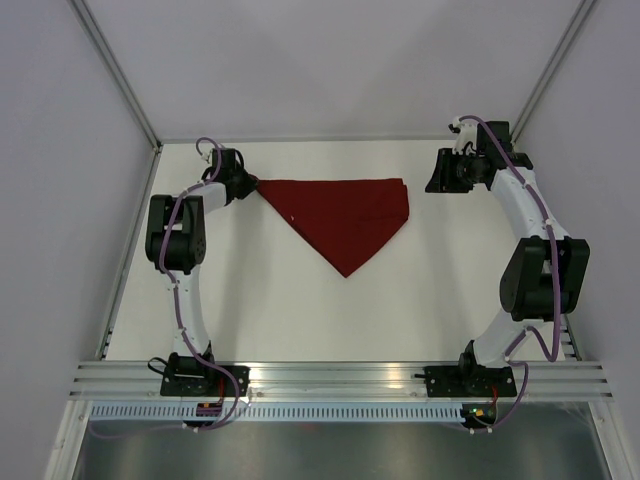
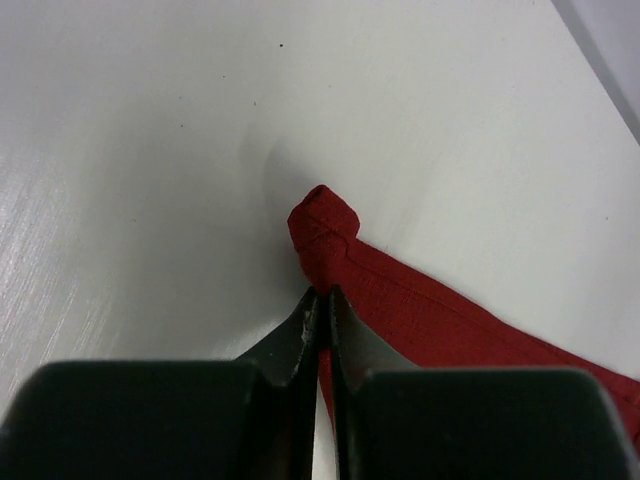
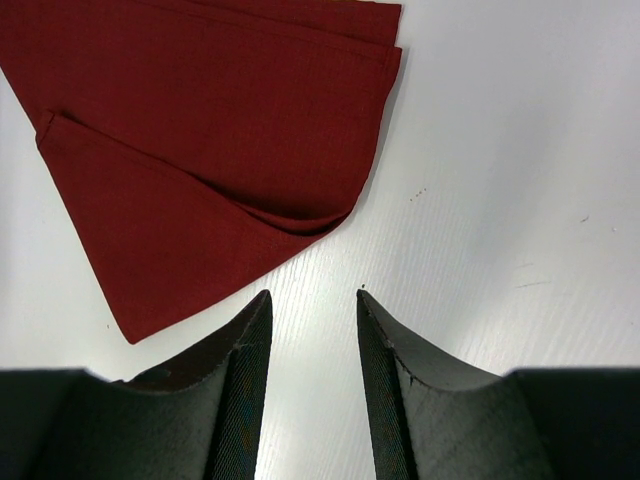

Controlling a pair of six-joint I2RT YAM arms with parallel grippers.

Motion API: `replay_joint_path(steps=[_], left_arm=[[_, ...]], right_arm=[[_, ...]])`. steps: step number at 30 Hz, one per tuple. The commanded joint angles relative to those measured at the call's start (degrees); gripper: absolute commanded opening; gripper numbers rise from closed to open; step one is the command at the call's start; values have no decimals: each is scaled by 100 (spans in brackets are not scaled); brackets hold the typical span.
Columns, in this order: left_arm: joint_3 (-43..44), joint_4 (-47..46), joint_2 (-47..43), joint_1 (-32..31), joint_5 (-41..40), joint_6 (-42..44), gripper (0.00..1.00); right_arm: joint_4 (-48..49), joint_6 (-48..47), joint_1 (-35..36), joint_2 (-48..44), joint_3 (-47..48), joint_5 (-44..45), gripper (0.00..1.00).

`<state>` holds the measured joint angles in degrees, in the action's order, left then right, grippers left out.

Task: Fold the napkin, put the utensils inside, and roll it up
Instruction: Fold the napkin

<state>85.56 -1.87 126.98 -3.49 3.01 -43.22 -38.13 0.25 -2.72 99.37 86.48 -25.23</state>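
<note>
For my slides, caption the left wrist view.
Left hand pinches a bunched corner of the maroon napkin on the white table.

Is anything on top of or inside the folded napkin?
Nothing lies on top of the napkin; no knife shows in any view. Its folded layers hide whatever might be inside.

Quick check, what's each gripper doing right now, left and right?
left gripper: closed, pinching a corner of the napkin.
right gripper: open, holding nothing, just short of the napkin's edge.
</note>
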Motion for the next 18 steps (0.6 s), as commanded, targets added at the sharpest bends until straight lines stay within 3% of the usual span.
replay_joint_path(steps=[1, 3, 12, 18], left_arm=[[216, 152, 12, 41, -116, -81, 8], [137, 143, -76, 50, -116, -72, 3], [-838, -735, -1051, 217, 16, 42, 2], [-1462, -2033, -1517, 296, 1121, 287, 2]], right_arm=[[16, 28, 35, 30, 62, -87, 45], [7, 28, 52, 21, 71, -96, 45], [-98, -166, 193, 38, 97, -113, 45], [-107, -201, 394, 56, 132, -34, 45]])
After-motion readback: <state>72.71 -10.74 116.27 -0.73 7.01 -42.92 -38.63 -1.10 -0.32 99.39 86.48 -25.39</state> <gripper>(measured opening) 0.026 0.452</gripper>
